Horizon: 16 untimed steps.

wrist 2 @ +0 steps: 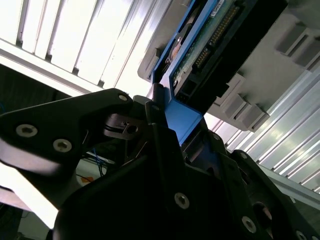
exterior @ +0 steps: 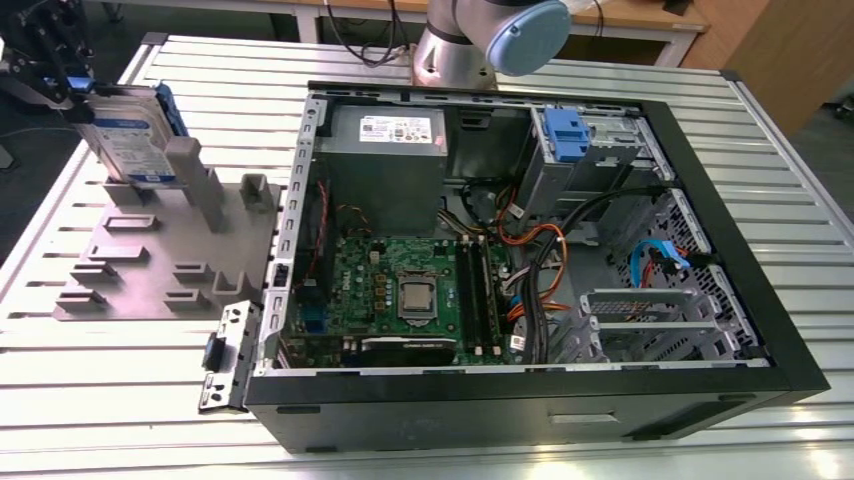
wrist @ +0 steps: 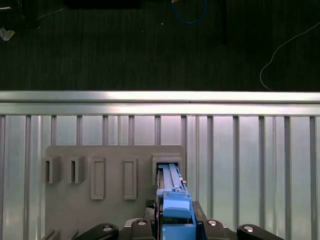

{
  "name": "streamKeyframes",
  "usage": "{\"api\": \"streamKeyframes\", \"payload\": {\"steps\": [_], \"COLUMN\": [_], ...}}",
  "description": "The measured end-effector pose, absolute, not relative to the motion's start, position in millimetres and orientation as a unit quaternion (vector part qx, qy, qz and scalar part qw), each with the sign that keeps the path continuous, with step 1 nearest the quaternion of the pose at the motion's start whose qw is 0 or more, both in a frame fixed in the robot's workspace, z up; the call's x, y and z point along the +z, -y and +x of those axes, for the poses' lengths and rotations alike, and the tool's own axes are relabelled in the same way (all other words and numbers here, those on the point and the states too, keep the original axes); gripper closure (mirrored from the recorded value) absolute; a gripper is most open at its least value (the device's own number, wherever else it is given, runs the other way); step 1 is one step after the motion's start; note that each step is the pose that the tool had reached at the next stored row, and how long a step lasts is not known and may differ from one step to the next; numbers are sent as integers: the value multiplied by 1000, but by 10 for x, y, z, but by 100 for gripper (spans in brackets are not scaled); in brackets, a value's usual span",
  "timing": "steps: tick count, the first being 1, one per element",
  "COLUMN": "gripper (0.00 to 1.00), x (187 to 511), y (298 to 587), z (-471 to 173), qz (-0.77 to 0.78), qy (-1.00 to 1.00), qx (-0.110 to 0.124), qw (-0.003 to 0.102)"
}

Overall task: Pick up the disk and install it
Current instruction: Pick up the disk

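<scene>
At the exterior view's left, the black pincer point(exterior: 83, 95) is closed on the top edge of the disk point(exterior: 134, 135), a flat silver metal hard drive with a white-and-blue label and a blue plastic carrier frame. In the second wrist view the pincer's point(wrist 2: 165, 107) black fingers point(wrist 2: 100, 120) press on the blue frame, and the disk's point(wrist 2: 210, 45) connector edge and circuit side run away from them. The disk stands upright directly below the pincer. Its lower edge is down between the raised posts of a grey plastic holder block point(exterior: 134, 260).

In the first wrist view the disk point(wrist: 172, 200) reaches down from the pincer point(wrist: 175, 225) into the holder's point(wrist: 100, 160) end slot. Four more slots lie in a row beside it. Past the holder, the slatted aluminium tabletop point(wrist: 250, 165) ends in a straight rail, with dark floor point(wrist: 150, 45) beyond it.

There is open air around and above the pincer. Below it and toward the exterior view's right, only a narrow strip of bare tabletop point(exterior: 80, 400) separates the holder's edge from the black open computer case point(exterior: 534, 410). A small grey metal bracket point(exterior: 227, 355) lies against the case's near corner. The case lies on its side with its open face upward, well apart from the pincer. The green board, cables and drive bays inside are uncovered within its black rim.
</scene>
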State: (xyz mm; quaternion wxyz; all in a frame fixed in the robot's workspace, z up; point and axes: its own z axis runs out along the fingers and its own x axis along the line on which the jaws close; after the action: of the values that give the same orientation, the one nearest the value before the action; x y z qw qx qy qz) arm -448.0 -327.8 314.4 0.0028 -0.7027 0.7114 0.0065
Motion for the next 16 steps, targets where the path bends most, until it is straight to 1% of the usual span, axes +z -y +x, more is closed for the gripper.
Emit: {"api": "streamKeyframes", "payload": {"steps": [16], "gripper": [63], "x": [3192], "y": [3278], "z": [-4480], "qz": [-703], "qy": [-711], "qx": [6], "qw": [3]}}
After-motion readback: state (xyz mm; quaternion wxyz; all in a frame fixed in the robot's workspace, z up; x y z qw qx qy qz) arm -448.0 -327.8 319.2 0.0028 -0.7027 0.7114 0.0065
